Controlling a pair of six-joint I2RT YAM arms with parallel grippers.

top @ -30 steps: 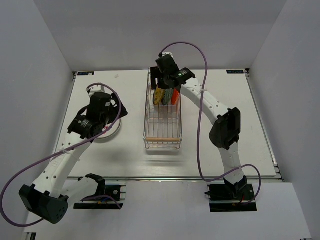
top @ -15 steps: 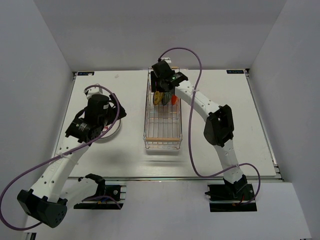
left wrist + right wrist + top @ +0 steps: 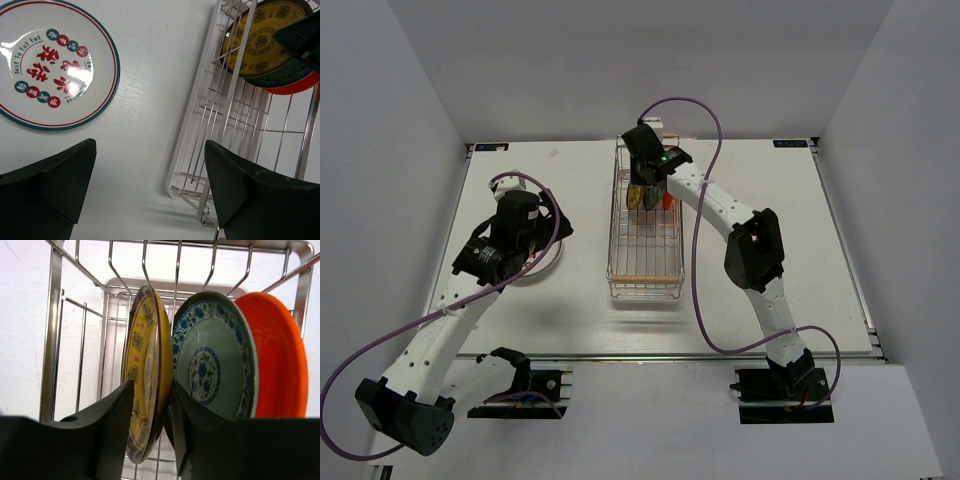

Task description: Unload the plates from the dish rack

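Note:
The dish rack (image 3: 611, 250) stands mid-table, a silver wire basket with a wooden bar handle at its near end. Three small plates stand on edge at its far end: mustard-yellow (image 3: 147, 355), grey-teal with blue flowers (image 3: 210, 370) and orange-red (image 3: 280, 360). My right gripper (image 3: 152, 390) reaches down into the rack, one finger on each face of the yellow plate's rim, still closing on it. A white plate with red marks (image 3: 52, 65) lies flat on the table left of the rack. My left gripper (image 3: 150, 190) hovers open above the table between that plate and the rack (image 3: 200, 130).
The near half of the rack holds nothing but bare wires. The right arm's purple cable (image 3: 705, 250) loops over the table right of the rack. White walls close in the table at the back and both sides.
The right gripper has dropped lower into the rack and its jaws are closing from wide open onto the yellow plate. The left arm has shifted only slightly.

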